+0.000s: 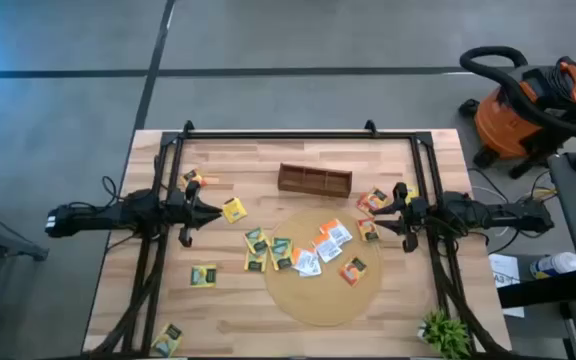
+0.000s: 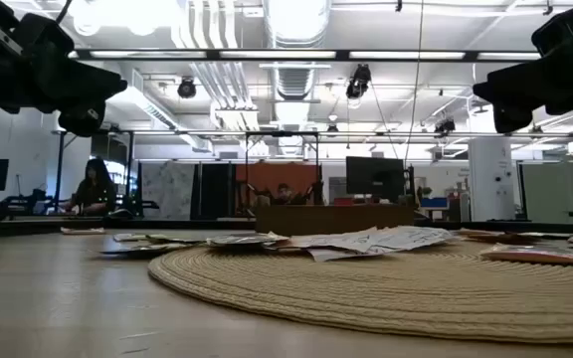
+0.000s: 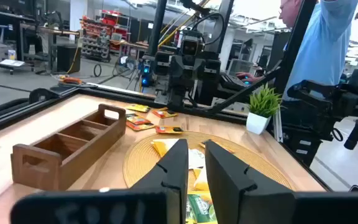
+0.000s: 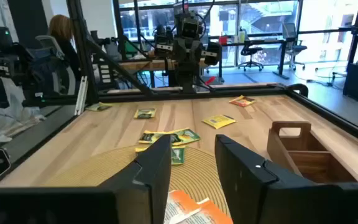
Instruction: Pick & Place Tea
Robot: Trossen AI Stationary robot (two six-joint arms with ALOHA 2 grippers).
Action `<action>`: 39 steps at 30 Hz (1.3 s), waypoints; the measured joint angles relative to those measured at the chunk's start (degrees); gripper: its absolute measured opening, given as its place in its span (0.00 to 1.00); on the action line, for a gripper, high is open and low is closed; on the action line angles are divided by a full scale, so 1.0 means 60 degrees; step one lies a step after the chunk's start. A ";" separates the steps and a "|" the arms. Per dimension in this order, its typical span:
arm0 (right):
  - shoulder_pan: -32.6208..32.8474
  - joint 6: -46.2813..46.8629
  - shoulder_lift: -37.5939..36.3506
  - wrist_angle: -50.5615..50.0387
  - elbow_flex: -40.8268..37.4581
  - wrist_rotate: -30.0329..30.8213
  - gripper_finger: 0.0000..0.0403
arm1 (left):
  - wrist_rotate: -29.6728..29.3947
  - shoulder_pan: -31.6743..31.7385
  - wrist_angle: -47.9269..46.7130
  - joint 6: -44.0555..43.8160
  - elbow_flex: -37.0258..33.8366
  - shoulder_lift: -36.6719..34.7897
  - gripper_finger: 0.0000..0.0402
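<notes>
The left gripper (image 1: 184, 212) hovers parted and empty at the table's (image 1: 158, 290) left side; the right gripper (image 1: 408, 211) hangs likewise open at the right. Between them, tea sachets (image 1: 318, 250) lie scattered over the round woven mat (image 1: 318, 305) and bare wood, near the wooden compartment box (image 1: 314, 180).

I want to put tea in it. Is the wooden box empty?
Empty. The wooden box shows bare compartments in the left wrist view, and the tea sachets lie outside on the table.

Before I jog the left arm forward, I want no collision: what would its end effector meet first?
Nothing close: the left end effector points level above the tea sachets on the mat. Farther on, probably the right end effector.
</notes>
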 joint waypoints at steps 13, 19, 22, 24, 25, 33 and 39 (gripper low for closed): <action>0.0001 0.0001 0.0000 -0.0002 0.0000 0.0000 0.33 | 0.0000 -0.0002 0.0000 0.0000 0.0003 -0.0002 0.13; 0.0002 0.0002 0.0000 -0.0002 0.0000 0.0000 0.31 | 0.0000 0.0002 0.0000 0.0000 0.0003 -0.0002 0.13; 0.0001 0.0001 0.0000 0.0002 0.0000 0.0003 0.30 | 0.0000 0.0001 0.0000 0.0000 0.0003 0.0001 0.13; -0.0001 -0.0001 0.0003 -0.0001 0.0000 0.0001 0.30 | 0.0000 0.0002 0.0001 0.0000 0.0000 -0.0002 0.13; 0.0000 0.0000 0.0000 0.0000 0.0000 0.0004 0.30 | 0.0000 -0.0002 0.0000 0.0000 0.0001 0.0002 0.13; 0.0002 0.0000 0.0000 0.0002 0.0000 0.0004 0.32 | 0.0000 0.0002 0.0002 0.0000 0.0000 0.0002 0.13; -0.0002 0.0002 0.0000 -0.0002 0.0000 0.0000 0.32 | 0.0000 0.0001 0.0003 0.0000 0.0002 0.0001 0.13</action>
